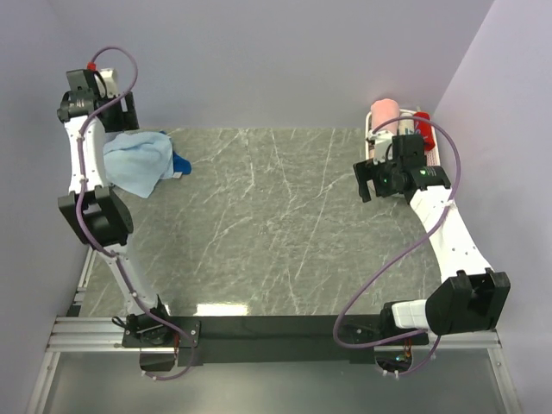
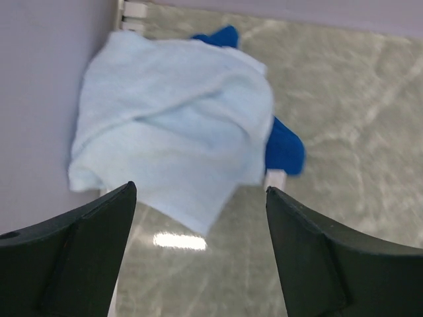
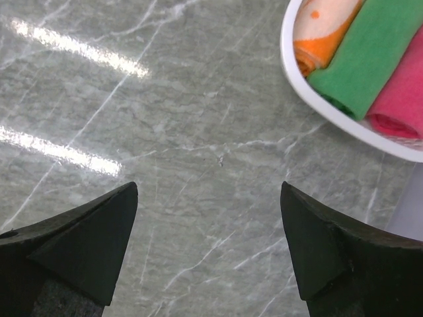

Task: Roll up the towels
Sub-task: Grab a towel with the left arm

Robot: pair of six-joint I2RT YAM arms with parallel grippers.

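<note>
Left gripper [image 2: 198, 191] hangs above the far left corner of the marble tabletop [image 1: 276, 216], its jaws spread wide and gripping nothing. Beneath it, at that same corner and up against the left wall, lies the pale sky-blue towel [image 2: 172, 132], unrolled and bunched in loose folds. The royal blue towel [image 2: 285, 148] lies under it and is mostly covered: one patch pokes out at the pale towel's right side and a smaller bit at its far edge. Across its middle the tabletop shows grey-green stone with white veins and a few streaks of glare.

Toward the tabletop's far right corner the right gripper [image 3: 208, 188] hovers over bare stone, its jaws also wide apart and holding nothing. Just to its right a white basket [image 3: 310, 92] sits in that corner, holding rolled towels side by side: an orange-and-cream roll [image 3: 324, 26], a green roll [image 3: 370, 56] and a pink roll [image 3: 403, 92], each touching the next.
</note>
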